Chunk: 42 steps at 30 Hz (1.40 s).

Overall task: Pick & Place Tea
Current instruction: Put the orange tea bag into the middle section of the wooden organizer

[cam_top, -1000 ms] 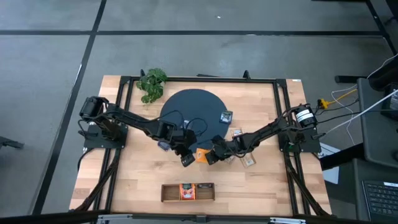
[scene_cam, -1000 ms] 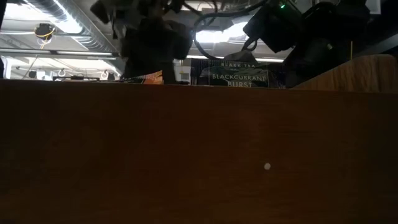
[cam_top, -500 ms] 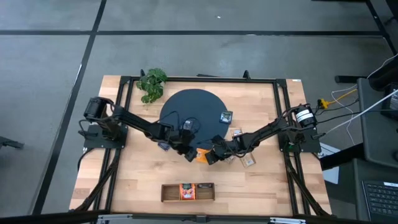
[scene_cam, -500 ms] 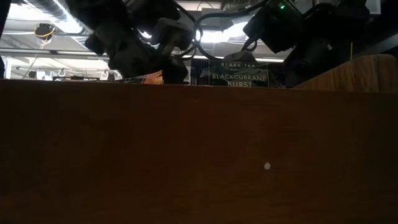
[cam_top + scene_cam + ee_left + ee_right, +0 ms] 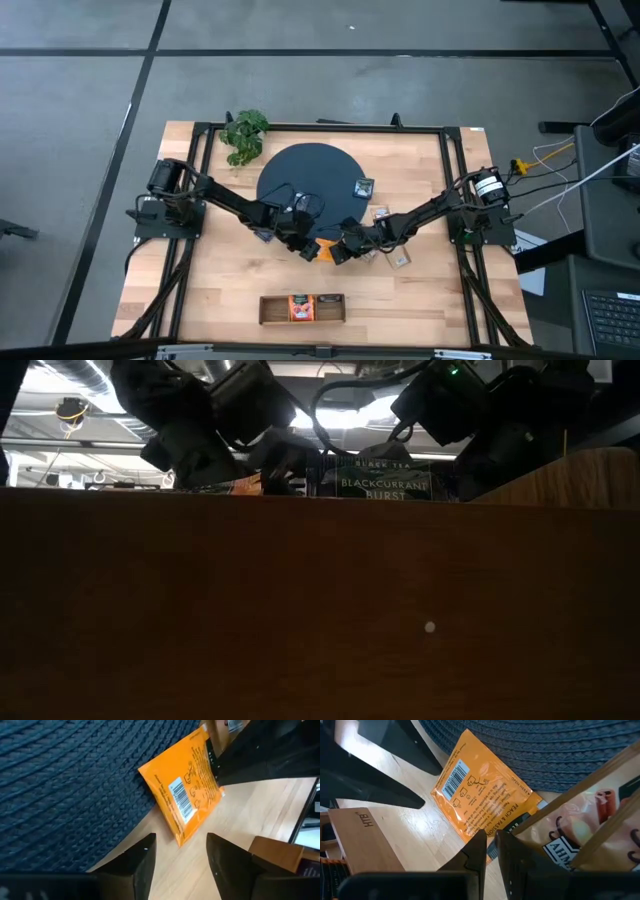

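Nearest the table's front edge, the wooden tray [image 5: 302, 308] holds a red-orange sachet [image 5: 300, 307] in its middle compartment. Beyond it, an orange tea sachet [image 5: 183, 795] lies half on the dark woven mat [image 5: 312, 180], half on the table; the left gripper [image 5: 177, 855] hovers just short of it, jaws spread and empty. The right gripper [image 5: 491, 845] reaches it from the opposite side, jaws almost closed, holding nothing.

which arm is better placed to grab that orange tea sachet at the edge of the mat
Left, probably. The left hand is open with the orange sachet lying just ahead of the gap between its fingers. The right hand is as close, but its fingers are nearly shut beside the sachet's edge.
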Each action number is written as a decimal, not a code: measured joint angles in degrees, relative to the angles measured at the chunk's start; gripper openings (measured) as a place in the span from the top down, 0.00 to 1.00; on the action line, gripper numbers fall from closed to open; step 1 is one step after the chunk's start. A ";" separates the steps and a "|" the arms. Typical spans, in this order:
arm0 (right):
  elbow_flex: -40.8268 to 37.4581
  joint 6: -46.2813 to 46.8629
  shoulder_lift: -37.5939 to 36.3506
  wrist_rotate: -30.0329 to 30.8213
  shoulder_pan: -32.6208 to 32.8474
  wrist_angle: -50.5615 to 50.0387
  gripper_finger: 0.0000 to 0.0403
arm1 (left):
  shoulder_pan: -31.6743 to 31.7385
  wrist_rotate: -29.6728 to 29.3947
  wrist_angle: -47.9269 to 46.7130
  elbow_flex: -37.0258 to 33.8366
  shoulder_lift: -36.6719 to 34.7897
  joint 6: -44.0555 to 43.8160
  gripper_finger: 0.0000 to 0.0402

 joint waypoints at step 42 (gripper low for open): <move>4.17 -1.37 -5.04 -7.66 0.02 2.85 0.87 | -3.19 -2.81 -2.57 -0.04 -1.95 7.31 0.99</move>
